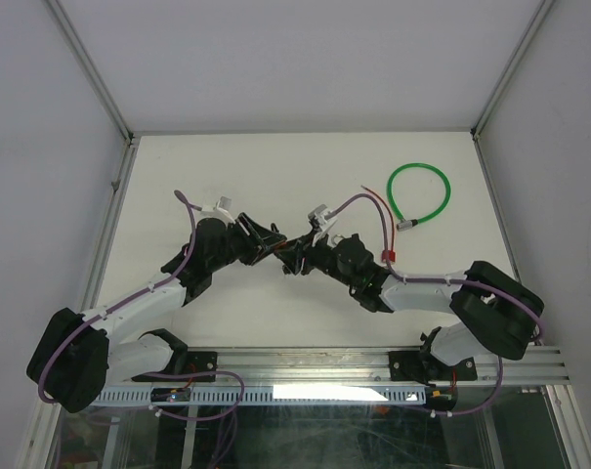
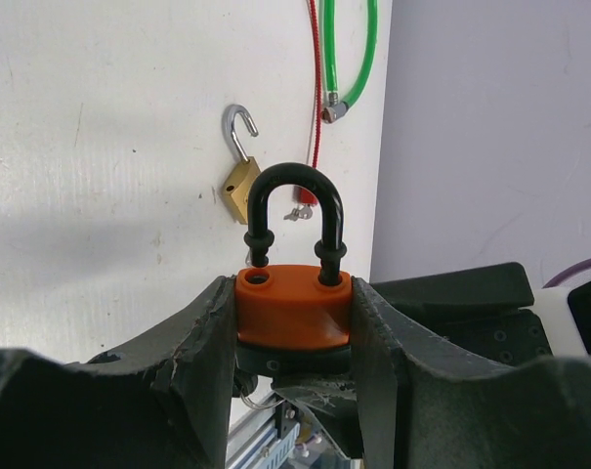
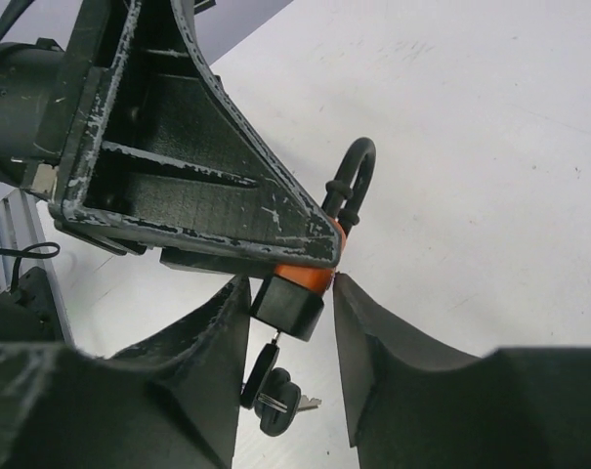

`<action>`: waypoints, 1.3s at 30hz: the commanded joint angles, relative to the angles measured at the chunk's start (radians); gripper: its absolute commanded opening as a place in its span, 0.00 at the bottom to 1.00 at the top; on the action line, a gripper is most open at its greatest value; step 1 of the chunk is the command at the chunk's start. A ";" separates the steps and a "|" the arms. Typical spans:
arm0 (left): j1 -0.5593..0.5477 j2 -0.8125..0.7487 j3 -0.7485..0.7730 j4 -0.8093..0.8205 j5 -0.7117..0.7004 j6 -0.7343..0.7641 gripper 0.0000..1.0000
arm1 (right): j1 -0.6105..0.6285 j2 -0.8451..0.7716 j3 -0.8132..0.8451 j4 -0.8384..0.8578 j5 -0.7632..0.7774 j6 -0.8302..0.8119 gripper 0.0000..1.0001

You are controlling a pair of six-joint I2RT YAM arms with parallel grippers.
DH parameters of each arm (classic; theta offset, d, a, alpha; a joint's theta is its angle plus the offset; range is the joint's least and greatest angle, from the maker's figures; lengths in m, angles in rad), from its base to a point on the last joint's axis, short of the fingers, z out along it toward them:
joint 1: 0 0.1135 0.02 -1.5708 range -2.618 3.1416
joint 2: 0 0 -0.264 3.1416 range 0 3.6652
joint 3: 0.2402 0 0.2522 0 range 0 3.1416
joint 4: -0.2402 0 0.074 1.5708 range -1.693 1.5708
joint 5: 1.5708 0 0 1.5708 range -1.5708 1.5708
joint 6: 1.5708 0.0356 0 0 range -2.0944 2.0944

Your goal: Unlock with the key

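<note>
Item 1: left gripper (image 2: 293, 289), lower centre of its wrist view, clamped on the orange padlock (image 2: 293, 311); the shackle's left leg seems lifted clear of its hole. Item 2: key (image 3: 259, 369), hanging under the lock with 1 spare on its ring. Item 3: right gripper (image 3: 288, 283), jaws parted astride the lock's black base, gripping nothing. Hazard: closing on the base rather than the key could twist the padlock loose.

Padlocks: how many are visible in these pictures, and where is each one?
2. The orange padlock is held in the left gripper. The brass padlock lies on the table beyond it, shackle open. Others may be hidden from view.
</note>
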 commanded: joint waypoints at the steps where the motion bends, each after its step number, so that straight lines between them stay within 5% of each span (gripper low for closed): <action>1: -0.011 -0.009 0.045 0.073 0.027 -0.012 0.10 | 0.001 0.029 0.016 0.170 0.048 -0.027 0.36; 7: 0.001 -0.067 0.065 -0.024 -0.014 0.041 0.54 | -0.002 -0.002 -0.006 0.156 0.009 -0.012 0.01; 11: 0.027 -0.078 0.093 -0.079 -0.002 0.063 0.64 | -0.004 -0.050 -0.027 0.125 -0.040 -0.036 0.00; 26: 0.053 0.067 0.192 -0.134 0.081 0.099 0.59 | -0.005 -0.073 -0.034 0.089 -0.191 -0.083 0.00; 39: 0.056 0.077 0.136 0.129 0.231 0.248 0.44 | -0.115 -0.002 -0.016 -0.007 -0.453 0.058 0.00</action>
